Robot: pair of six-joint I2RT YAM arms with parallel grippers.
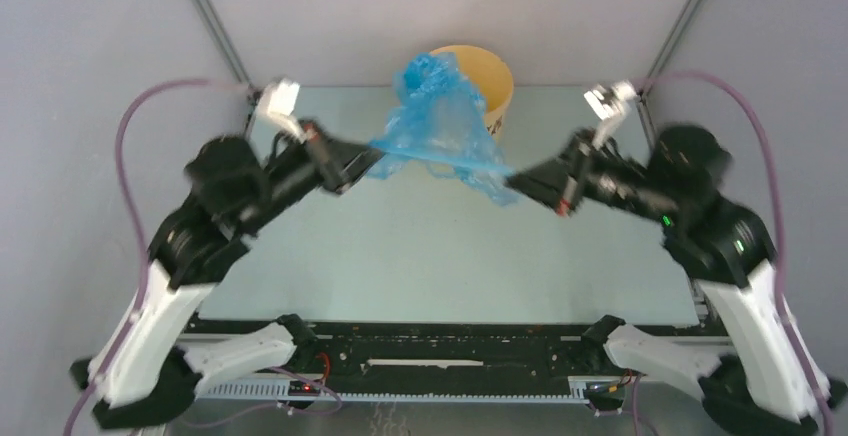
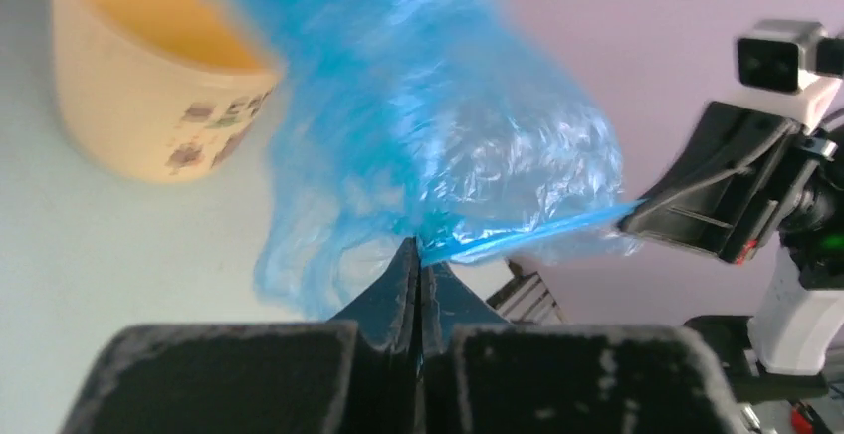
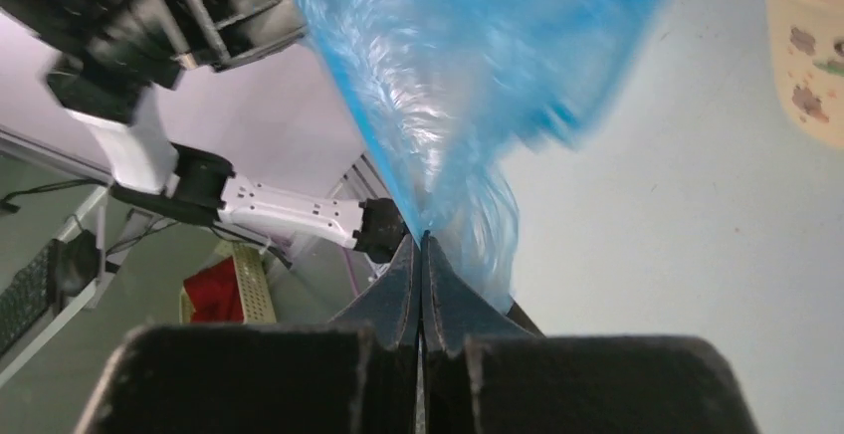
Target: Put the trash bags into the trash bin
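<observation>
Top external: wrinkly, glossy blue trash bag (image 1: pixel 440 121) stretched between left pincer (image 1: pixel 372 162) and right pincer (image 1: pixel 514 182), both clamped on it.

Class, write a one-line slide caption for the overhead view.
The left gripper and right gripper pinch the blue trash bag, stretched between them above the table, tan trash bin behind.

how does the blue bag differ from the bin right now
The trash bag is thin, wrinkled blue film; the trash bin is a rigid pale tan bucket. The trash bag hangs stretched between the left gripper and right gripper; the trash bin stands upright, gripped by neither.
</observation>
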